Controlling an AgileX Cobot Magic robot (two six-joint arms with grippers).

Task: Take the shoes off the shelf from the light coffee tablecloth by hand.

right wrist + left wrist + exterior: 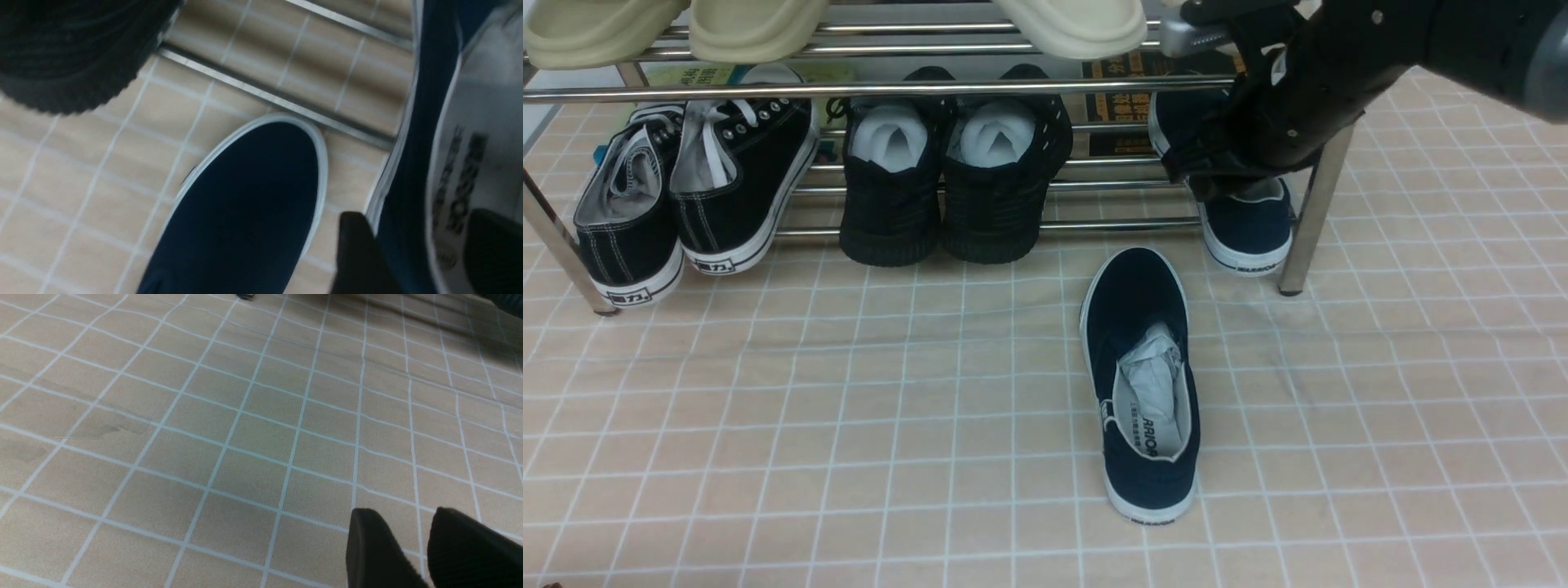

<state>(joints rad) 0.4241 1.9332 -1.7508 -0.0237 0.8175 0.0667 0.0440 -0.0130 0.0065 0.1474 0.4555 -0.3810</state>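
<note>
Shelved shoe: the navy shelved shoe rests on the lower tier of the shelf at the far right, just beside the right front leg, with its heel near and its toe far.
Loose shoe: the matching loose shoe lies on the tablecloth, near of the shelf and left of the shelved shoe, with its toe far and clear of the bars.
Right gripper: the right gripper has its jaws wide apart and straddles the left side wall of the shelved shoe close to the heel. One finger is over the insole and the other is outside the shoe. No squeeze on the wall shows, so the shoe reads as not yet held.
Left gripper: the left gripper has its jaws slightly apart and empty. It hangs over bare tablecloth with no shoe within its reach in its own view.
Long axis: the shelved shoe runs near to far, across the bars.
Deciding relation: the wall already sits between the right jaws, so the next move likely calls for closing on it and drawing the shoe nearward, heel first.
Neighbour: the black shoes stand well to the left.
</note>
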